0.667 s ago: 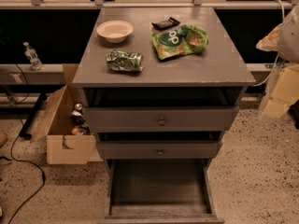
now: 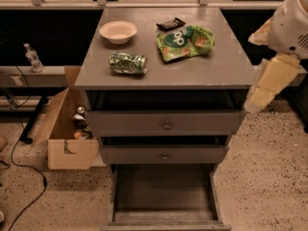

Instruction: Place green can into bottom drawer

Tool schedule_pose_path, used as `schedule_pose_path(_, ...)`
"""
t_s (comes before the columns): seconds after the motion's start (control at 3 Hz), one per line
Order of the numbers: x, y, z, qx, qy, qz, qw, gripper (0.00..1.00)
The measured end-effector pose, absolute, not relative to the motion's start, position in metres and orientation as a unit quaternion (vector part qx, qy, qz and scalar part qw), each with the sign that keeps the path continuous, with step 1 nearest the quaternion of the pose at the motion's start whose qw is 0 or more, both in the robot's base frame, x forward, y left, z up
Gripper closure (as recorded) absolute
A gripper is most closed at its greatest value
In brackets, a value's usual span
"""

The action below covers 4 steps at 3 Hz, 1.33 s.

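The green can (image 2: pixel 127 63) lies on its side on the grey cabinet top (image 2: pixel 202 71), near the front left. The bottom drawer (image 2: pixel 163 223) is pulled open at the foot of the cabinet, and its tray shows nothing inside. My arm comes in at the right edge, a white joint (image 2: pixel 291 25) with a cream-coloured end hanging below it. That end is my gripper (image 2: pixel 262 93). It hangs beside the cabinet's right front corner, well away from the can and higher than the cabinet top.
A white bowl (image 2: pixel 118 31), a green snack bag (image 2: pixel 185 42) and a small dark packet (image 2: pixel 170 23) also lie on the top. Two shallower drawers with knobs (image 2: pixel 166 126) are slightly ajar. An open cardboard box (image 2: pixel 70 129) and a cable (image 2: pixel 24 143) are on the floor at left.
The arm's cream-coloured end has shifted a little left and up, toward the cabinet's right side. The can and drawers have not moved.
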<state>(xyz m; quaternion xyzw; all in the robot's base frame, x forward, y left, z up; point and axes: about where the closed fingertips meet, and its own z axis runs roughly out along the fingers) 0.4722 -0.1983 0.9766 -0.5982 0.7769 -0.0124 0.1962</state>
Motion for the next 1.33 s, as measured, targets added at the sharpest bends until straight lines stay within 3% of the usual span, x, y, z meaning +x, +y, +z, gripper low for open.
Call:
schedule_pose_path(0.67, 0.559, -0.129, 0.967, -0.530, 0.798, 0.055, 0.280, 0.00)
schedule_pose_path(1.33, 0.586, -0.091, 0.958, -0.532, 0.791, 0.056, 0.295, 0.00)
